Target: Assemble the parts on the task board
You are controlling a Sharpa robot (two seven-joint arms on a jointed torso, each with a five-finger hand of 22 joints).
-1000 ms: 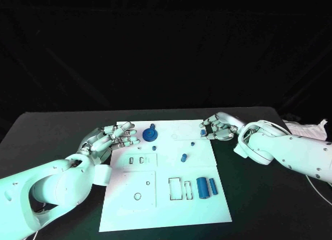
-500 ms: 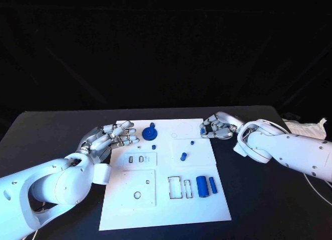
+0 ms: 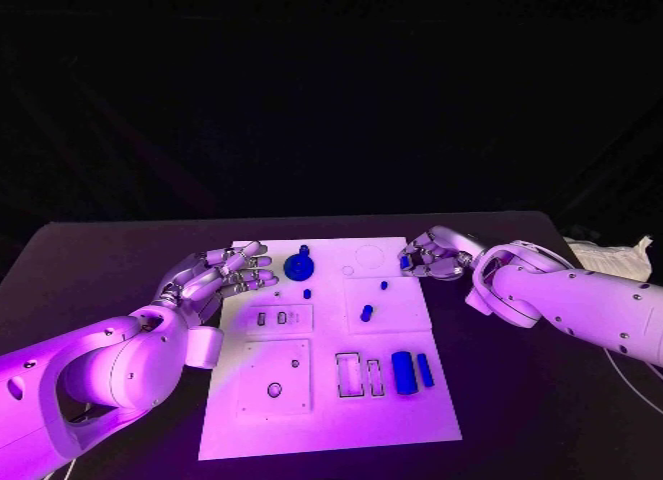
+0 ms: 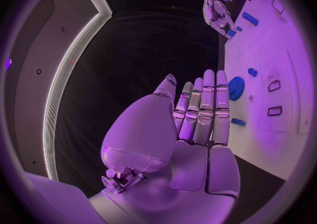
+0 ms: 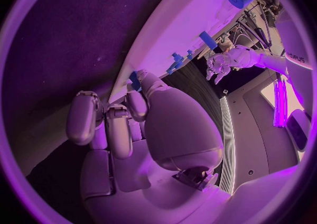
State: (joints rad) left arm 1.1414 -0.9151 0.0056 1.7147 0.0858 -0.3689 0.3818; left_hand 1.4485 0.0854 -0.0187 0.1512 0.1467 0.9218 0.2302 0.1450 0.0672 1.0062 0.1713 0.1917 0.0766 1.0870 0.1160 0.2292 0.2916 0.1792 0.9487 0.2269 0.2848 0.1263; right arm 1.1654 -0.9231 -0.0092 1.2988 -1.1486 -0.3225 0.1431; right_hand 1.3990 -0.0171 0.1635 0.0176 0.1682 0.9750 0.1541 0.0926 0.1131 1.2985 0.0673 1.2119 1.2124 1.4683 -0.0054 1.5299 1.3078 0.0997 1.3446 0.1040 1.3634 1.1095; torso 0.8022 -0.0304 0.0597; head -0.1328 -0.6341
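The right robot hand [image 3: 435, 255] sits at the far right edge of the white board [image 3: 331, 420], fingers curled together around a small blue piece [image 3: 406, 263]; most of that piece is hidden by the fingers. The left robot hand [image 3: 223, 275] hovers at the board's far left edge, fingers spread apart and holding nothing. A blue gear [image 3: 300, 266] lies just right of it. Two blue bars [image 3: 412, 371] lie near the board's right edge. Bare black counter [image 3: 101, 270] stretches wide on both sides.
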